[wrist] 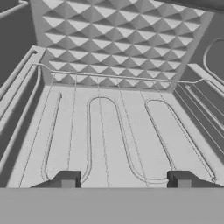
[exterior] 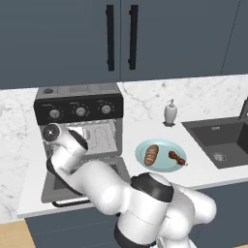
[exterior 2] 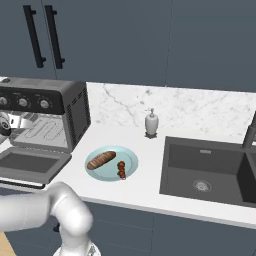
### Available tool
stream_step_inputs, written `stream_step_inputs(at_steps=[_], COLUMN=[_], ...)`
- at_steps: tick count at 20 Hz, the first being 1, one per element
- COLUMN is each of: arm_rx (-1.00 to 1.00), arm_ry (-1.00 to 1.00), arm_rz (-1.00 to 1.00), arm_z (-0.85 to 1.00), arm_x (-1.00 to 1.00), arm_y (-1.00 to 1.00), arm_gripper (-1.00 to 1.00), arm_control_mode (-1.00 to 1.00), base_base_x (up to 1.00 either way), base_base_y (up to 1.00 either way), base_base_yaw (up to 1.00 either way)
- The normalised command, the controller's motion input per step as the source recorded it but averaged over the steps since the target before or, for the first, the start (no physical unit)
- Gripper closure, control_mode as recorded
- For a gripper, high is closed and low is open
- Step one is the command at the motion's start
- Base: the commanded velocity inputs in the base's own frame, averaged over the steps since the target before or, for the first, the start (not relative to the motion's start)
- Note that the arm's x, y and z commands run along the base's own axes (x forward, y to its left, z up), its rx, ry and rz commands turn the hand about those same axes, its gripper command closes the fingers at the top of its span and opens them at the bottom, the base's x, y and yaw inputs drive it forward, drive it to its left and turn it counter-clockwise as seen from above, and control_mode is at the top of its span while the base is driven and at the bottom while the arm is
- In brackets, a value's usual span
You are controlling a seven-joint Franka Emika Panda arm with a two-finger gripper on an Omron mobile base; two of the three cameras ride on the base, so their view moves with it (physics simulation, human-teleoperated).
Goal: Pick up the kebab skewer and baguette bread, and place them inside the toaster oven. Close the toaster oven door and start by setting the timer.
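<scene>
The white arm reaches forward and left from the base, its elbow bent over the toaster oven door (exterior: 72, 186), which lies dropped flat in front of the toaster oven (exterior: 80, 114), and its wrist sits at the oven's open mouth. In the hand view the tool (wrist: 126, 181) looks into the cavity over the wire rack (wrist: 109, 131), its two dark fingertips spread wide apart with nothing between them. The baguette bread (exterior 2: 101, 160) and the kebab skewer (exterior 2: 121, 169) lie side by side, apart, on a pale blue plate (exterior 2: 131, 159) on the white worktop (exterior 2: 145, 185), just right of the oven. Behind the plate stands a soap dispenser (exterior 2: 151, 122) against the marbled backsplash, and a dark sink (exterior 2: 205, 170) is set in to the right. Dark blue cabinets with black bar handles hang above.
</scene>
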Motion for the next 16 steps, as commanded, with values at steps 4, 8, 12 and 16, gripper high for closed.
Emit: stream_step_inputs(at_steps=[4,8,12,16], arm_rx=[-0.03,0.00,0.00,0.00], arm_ry=[0.16,0.35,0.41,0.38], arm_rz=[0.07,0.00,0.00,0.00], arm_z=[-0.75,-0.57,-0.56,-0.58], arm_x=[-0.95,-0.95,-0.88,-0.91], arm_y=[0.00,0.00,0.00,0.00], arm_gripper=[-1.00,-1.00,-1.00,-1.00], arm_control_mode=[-1.00,-1.00,-1.00,-1.00], base_base_x=[0.00,0.00,0.00,0.00], base_base_y=[0.00,0.00,0.00,0.00], base_base_yaw=[0.00,0.00,0.00,0.00])
